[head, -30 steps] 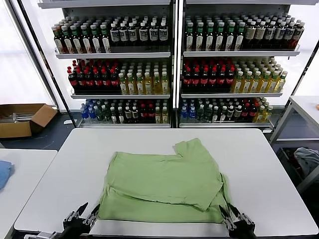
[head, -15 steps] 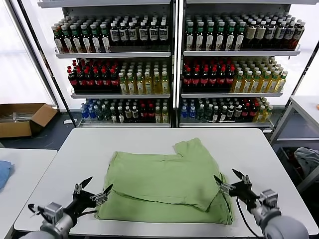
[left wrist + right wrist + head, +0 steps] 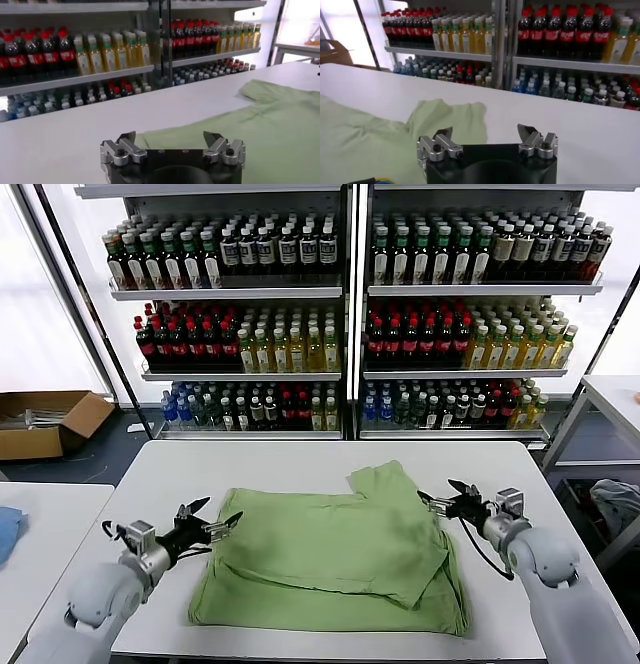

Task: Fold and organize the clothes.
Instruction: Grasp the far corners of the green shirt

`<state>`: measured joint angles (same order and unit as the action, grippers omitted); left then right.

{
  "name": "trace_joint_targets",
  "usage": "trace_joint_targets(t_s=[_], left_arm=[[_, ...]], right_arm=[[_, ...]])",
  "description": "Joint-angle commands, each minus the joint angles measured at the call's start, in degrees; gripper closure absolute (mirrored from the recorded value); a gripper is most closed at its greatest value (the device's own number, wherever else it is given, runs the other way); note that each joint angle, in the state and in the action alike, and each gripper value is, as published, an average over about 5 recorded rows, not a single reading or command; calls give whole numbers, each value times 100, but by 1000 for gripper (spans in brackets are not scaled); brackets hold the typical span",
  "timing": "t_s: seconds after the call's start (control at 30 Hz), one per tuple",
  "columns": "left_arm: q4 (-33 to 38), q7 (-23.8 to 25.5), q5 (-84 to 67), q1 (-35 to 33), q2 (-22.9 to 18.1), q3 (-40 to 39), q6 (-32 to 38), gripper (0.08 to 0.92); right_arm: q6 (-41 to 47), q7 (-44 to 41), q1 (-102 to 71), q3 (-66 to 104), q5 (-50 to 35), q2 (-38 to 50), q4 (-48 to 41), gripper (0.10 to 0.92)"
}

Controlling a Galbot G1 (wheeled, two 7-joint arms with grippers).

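Green shirt (image 3: pixel 335 559), partly folded, lies flat in the middle of the white table (image 3: pixel 500 469), one sleeve pointing toward the far edge. The left gripper (image 3: pixel 212 524) hovers at the shirt's left edge, fingers spread and holding nothing. The right gripper (image 3: pixel 443 498) hangs at the shirt's right edge, likewise spread and empty. Beyond the table stand shelves (image 3: pixel 345 294) of bottles.

A white table (image 3: pixel 300 464) carries the folded light green shirt (image 3: pixel 330 559).
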<state>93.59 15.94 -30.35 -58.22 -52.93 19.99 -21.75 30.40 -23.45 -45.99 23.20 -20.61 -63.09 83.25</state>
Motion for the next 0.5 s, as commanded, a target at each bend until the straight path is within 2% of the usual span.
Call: trace_joint_targets(t_s=[0.03,0.27,0.5], left_arm=[[-1591,-62,-259,1555,104,-1001,125,177],[-2096,-200,-217,1765,-96,-1229,94,177],[-2109,-273,-225,1698,-174,-1325,45,177]], right_arm=[[32,-278,1015,-445,305,-356,-1214,203],[-68,-311,1222,-512,515,-701,-1665,203],[-227,-325,1365,-595,605,-809,-2073,203]])
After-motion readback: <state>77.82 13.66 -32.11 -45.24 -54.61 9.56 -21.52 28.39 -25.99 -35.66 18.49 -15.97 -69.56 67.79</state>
